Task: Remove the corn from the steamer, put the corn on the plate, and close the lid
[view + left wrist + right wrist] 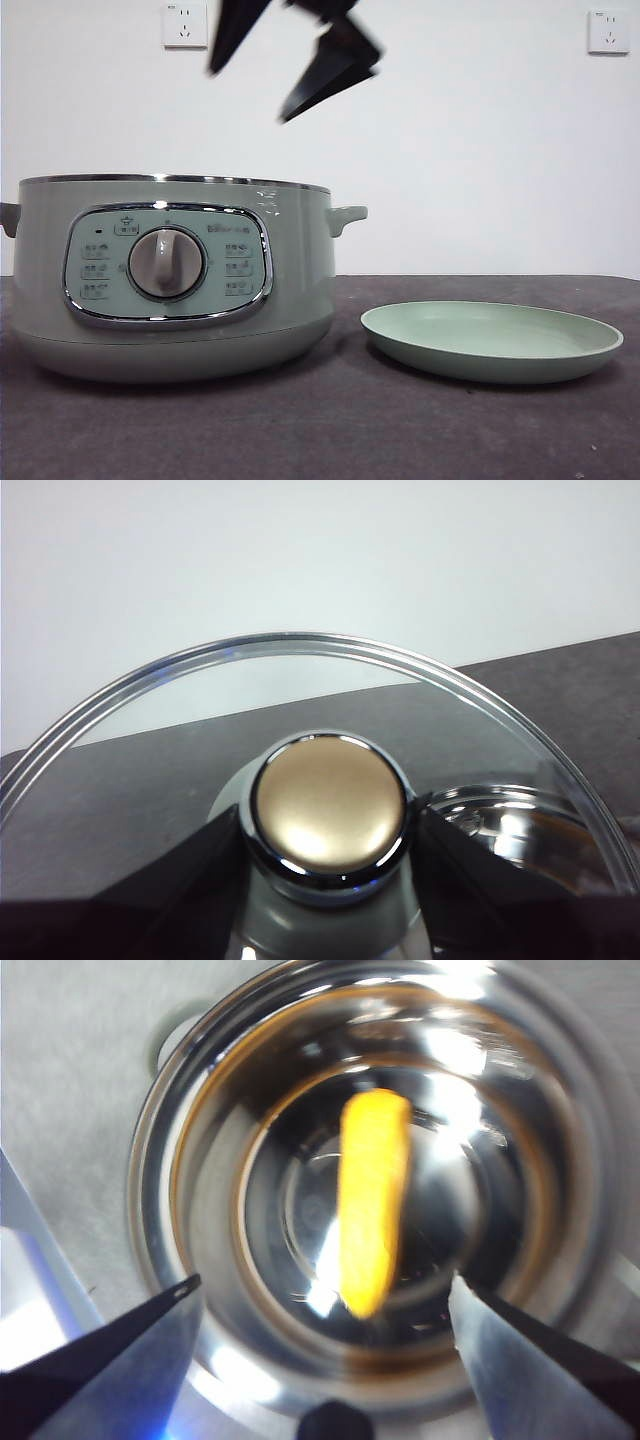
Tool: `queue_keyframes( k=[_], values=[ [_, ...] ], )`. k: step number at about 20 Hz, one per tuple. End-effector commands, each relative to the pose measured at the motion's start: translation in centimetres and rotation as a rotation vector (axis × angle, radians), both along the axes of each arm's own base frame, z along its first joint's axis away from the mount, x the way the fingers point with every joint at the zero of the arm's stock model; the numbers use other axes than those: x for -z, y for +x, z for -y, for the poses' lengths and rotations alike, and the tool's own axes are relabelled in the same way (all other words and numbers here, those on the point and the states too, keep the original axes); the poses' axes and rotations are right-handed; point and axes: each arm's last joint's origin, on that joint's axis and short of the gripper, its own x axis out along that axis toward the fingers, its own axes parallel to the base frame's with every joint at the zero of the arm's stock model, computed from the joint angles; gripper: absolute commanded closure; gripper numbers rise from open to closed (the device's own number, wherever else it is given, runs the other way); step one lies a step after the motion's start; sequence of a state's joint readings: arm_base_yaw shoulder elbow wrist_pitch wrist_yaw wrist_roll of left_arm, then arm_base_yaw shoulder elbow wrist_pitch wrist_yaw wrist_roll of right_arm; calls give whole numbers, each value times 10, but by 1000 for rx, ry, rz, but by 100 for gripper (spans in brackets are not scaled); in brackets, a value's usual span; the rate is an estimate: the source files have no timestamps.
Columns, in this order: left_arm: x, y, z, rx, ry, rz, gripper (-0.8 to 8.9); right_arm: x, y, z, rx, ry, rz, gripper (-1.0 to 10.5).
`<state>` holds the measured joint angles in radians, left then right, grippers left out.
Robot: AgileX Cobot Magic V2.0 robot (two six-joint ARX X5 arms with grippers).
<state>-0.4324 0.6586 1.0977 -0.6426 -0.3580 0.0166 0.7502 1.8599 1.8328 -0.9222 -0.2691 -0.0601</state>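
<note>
Right claw (325,1295) hung spread wide above the open pot (170,280), nothing held — the corn (372,1200) lay directly below it, between its two tips, on the shiny pot floor. Corn was the only thing in the pot. Left claw (330,825) was closed on the knob (330,805) of the glass lid (300,655), held clear of the pot and out of the front view.

Risks, as judged: the cob is rounded and lay lengthwise between the tips, so a descent off its midline could pinch one end and roll it away across the slick metal. A wide claw dropped near the pot wall might strike the rim.

Plate (492,342) sat bare on the dark worktop (450,430), beside the pot and off to one side of the right claw, well below it.
</note>
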Motion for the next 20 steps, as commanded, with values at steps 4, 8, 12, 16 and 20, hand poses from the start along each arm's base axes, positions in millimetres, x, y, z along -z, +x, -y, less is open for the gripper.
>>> queue_keyframes(
  k=[4, 8, 12, 16, 20],
  values=[
    [-4, -11, -6, -8, -1, 27, 822, 57, 15, -55, -54, -207, 89, 541],
    [-3, -11, -5, -8, 0, 18, 822, 89, 23, -73, -68, -221, 89, 545],
    [-3, -11, -5, -8, 1, 15, 822, 104, 26, -77, -69, -238, 70, 739],
    [-2, -11, -5, -8, 0, 8, 822, 107, 28, -75, -62, -250, 56, 793],
    [0, -11, -6, -9, -1, -9, 822, 111, 33, -72, -51, -257, 47, 881]
  ],
)
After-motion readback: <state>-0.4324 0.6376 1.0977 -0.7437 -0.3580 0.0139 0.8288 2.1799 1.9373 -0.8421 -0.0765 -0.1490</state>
